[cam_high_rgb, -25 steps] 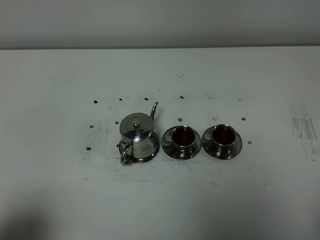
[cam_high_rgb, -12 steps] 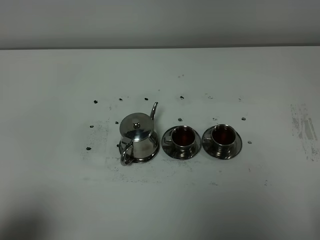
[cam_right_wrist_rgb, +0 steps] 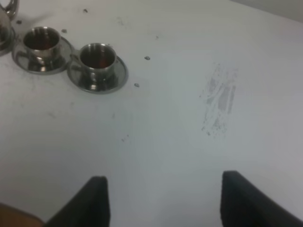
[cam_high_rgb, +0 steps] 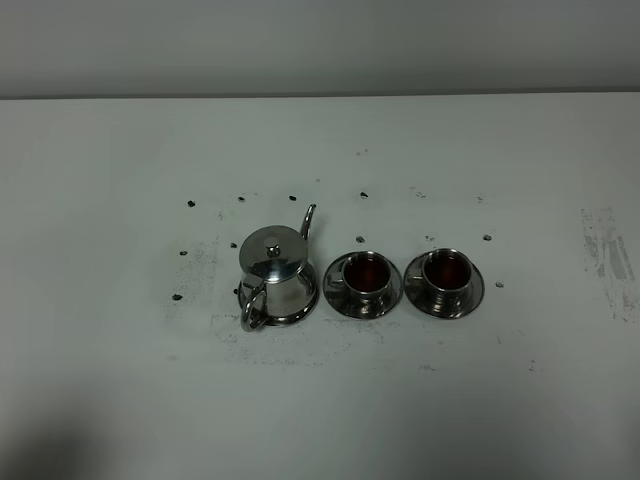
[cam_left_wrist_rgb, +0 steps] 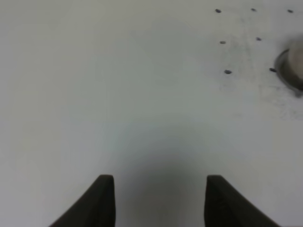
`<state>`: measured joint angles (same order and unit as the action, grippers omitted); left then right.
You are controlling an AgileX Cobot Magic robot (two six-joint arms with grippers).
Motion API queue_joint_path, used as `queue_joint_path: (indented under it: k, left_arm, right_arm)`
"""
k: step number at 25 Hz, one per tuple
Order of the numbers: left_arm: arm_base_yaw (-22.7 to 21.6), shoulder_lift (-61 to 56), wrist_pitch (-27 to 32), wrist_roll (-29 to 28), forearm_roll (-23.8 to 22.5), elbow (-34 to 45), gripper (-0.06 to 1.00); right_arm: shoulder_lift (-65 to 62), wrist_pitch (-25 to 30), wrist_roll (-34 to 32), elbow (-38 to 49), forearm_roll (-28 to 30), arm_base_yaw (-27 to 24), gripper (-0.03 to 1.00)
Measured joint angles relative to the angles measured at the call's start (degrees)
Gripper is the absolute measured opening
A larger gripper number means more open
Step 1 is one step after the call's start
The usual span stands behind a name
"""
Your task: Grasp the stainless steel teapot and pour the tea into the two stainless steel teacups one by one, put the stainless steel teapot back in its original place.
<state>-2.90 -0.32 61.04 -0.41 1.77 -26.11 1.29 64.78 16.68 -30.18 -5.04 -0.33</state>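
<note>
Only the high view shows the whole teapot (cam_high_rgb: pixel 273 275) beside both filled cups (cam_high_rgb: pixel 365 277); wrist views show each hand, left (cam_left_wrist_rgb: pixel 160 198) and right (cam_right_wrist_rgb: pixel 163 198), released over bare tabletop (cam_high_rgb: pixel 120 400).

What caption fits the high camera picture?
Steel teapot on its dish beside two teacups full of tea.

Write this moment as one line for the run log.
stainless steel teapot: upright on round steel dish | two steel teacups: hold reddish-brown tea | left gripper: open, empty | right gripper: open, empty
</note>
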Motion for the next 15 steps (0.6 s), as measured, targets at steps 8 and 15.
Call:
queue_joint_path:
  k: [8,15]
  left_arm:
    - [0.0,0.0,0.0,-0.18,1.27,0.0,0.44]
    - [0.0,0.0,0.0,-0.29,1.27,0.0,0.44]
  right_arm:
    - [0.0,0.0,0.0,0.0,0.0,0.0,0.52]
    - [0.0,0.0,0.0,0.0,0.0,0.0,0.52]
